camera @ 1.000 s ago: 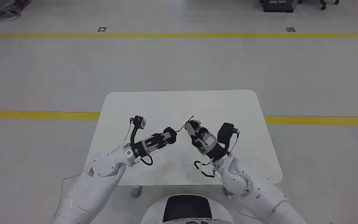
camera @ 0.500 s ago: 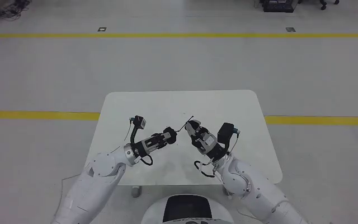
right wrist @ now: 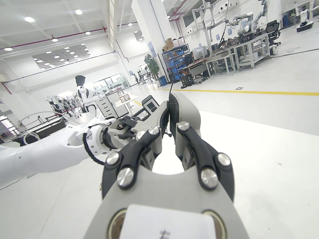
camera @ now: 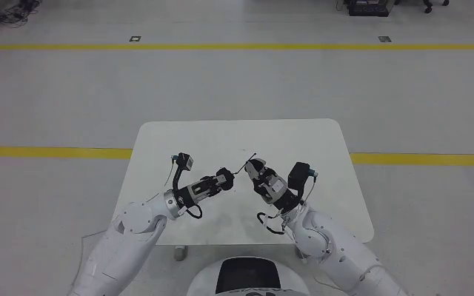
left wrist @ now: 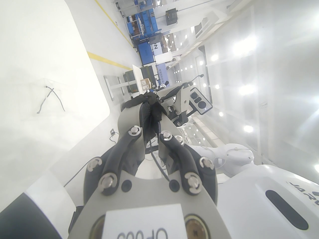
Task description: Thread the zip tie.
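Note:
The zip tie [camera: 245,164] is a thin black strap held in the air above the white table [camera: 222,137], between my two grippers. My left gripper [camera: 226,177] is shut on one end of it; a thin black strand [left wrist: 155,159] runs back between its fingers. My right gripper [camera: 252,169] is shut on the strap farther along. The strap's free tip [right wrist: 171,85] sticks out past the right gripper's closed pads. The two grippers' tips nearly meet over the middle of the table. The left gripper [right wrist: 124,125] lies just beyond my right one in the right wrist view.
The table's rounded edges [camera: 348,170] lie close on both sides of the arms. Thin crossing dark lines [left wrist: 49,96] show on the tabletop beneath the grippers; they look like thin strands lying there. Bare floor with yellow lines [camera: 67,152] surrounds the table.

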Controlling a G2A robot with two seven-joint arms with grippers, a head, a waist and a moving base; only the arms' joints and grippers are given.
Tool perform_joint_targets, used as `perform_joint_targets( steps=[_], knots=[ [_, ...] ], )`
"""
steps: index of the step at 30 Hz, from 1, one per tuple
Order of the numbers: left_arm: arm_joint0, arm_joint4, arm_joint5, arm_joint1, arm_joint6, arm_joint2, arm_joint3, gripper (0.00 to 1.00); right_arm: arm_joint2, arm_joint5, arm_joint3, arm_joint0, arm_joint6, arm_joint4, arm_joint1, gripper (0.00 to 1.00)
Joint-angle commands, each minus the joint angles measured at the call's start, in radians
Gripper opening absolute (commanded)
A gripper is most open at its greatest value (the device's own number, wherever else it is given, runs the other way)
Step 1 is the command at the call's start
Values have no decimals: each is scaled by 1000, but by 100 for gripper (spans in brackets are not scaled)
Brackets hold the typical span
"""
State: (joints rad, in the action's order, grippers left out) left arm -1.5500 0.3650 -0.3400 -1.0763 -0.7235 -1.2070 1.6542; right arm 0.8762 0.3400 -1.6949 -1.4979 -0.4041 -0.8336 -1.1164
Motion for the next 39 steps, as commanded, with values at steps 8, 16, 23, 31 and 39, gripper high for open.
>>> perform_joint_targets(
  steps=[8, 16, 23, 31, 39],
  knots=[
    [0, 0, 0, 0, 0, 0, 0, 0, 14, -2, -9, -15, 12, -6, -3, 0],
    [0, 0, 0, 0, 0, 0, 0, 0, 27, 0, -16, -29, 17, -13, -5, 0],
    [0, 0, 0, 0, 0, 0, 0, 0, 20, 0, -13, -29, 20, -13, -6, 0],
    [0, 0, 0, 0, 0, 0, 0, 0, 17, 0, -9, -24, 17, -12, -7, 0],
    [0, 0, 0, 0, 0, 0, 0, 0, 17, 0, -4, -18, 13, -10, -8, 0]
  ],
)
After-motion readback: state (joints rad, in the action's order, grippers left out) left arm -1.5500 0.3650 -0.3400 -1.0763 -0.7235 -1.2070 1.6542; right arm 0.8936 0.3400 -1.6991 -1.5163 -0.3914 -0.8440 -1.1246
